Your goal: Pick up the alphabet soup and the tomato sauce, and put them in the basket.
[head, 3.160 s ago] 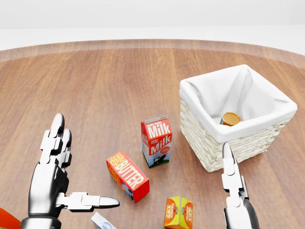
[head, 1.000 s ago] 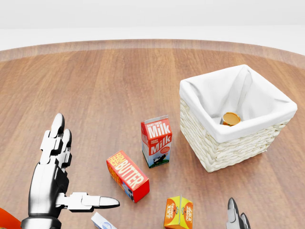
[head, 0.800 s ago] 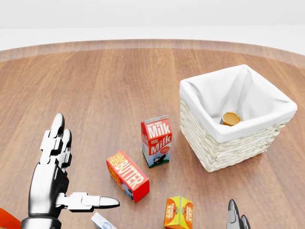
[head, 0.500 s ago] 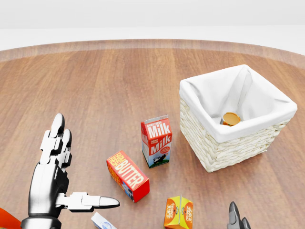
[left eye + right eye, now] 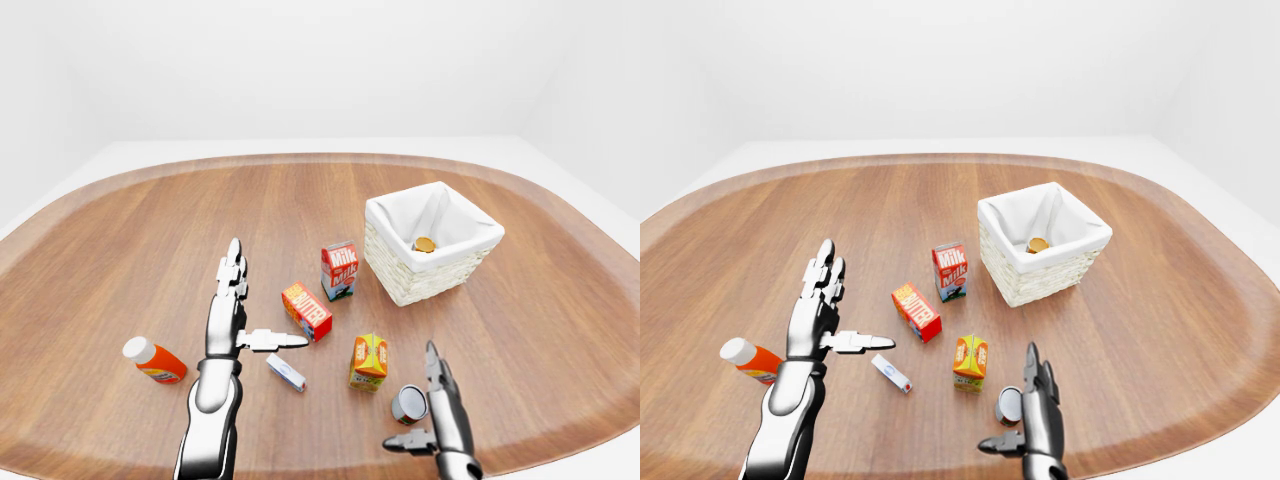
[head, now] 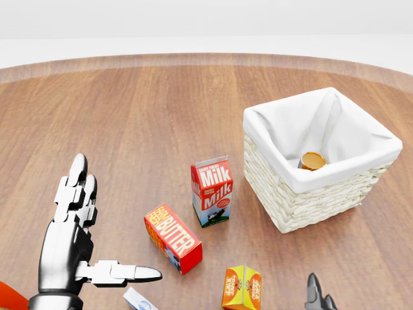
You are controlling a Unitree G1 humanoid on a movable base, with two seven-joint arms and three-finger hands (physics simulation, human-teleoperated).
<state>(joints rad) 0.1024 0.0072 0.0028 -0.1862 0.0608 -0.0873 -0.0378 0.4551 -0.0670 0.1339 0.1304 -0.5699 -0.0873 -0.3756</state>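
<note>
Both three-fingered metal hands spread open, gripping nothing: left hand [image 5: 232, 312] raised flat above the oval wooden table [image 5: 120, 230], right hand [image 5: 441, 408] low, just right of a silver tin can standing upright. White-lined wicker basket [image 5: 440, 262] at upper right, holding an orange-topped can [image 6: 312, 160]. Between: red-and-white milk carton [image 6: 212, 192], red butter box [image 6: 172, 237], orange juice carton [image 5: 369, 361].

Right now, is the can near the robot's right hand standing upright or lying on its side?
Standing upright: the can shows its round end to the camera, beside the open right hand.
</note>
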